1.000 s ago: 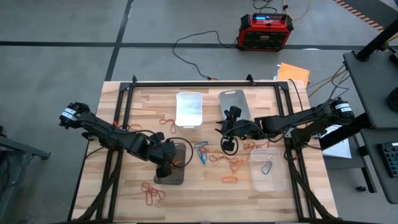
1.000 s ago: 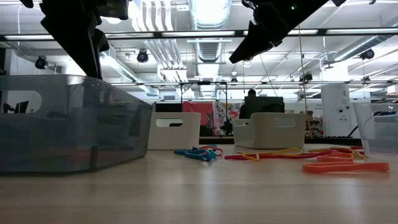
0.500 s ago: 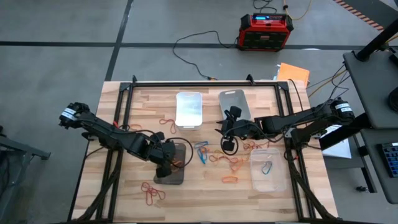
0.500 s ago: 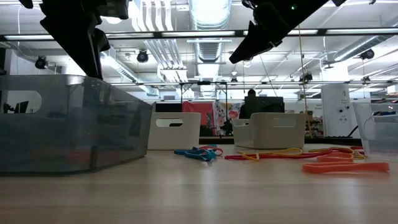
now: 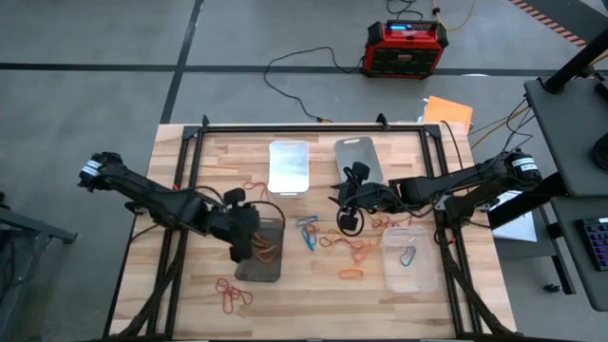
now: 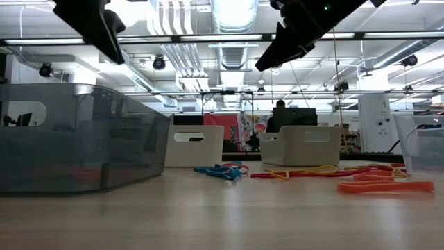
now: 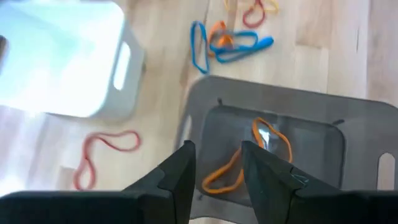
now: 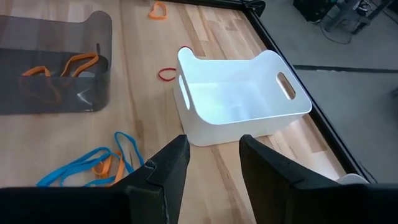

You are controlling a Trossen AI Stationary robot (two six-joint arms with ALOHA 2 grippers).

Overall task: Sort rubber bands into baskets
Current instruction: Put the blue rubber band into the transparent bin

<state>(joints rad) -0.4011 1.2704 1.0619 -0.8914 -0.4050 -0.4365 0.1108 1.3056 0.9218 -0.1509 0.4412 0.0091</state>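
Under the left end effector (image 7: 214, 177), parted and empty, orange rubber bands (image 7: 245, 158) show inside the dark basket (image 7: 323, 115), hidden at table level.

Red-black box (image 5: 407, 47), orange sheet (image 5: 448, 111)

Lab/workshop: ceiling ducts (image 6: 232, 17), concrete floor (image 5: 95, 95)

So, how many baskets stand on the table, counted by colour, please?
White basket: 1
Light grey basket: 1
Dark smoky basket: 1
Clear basket: 1
Total: 4
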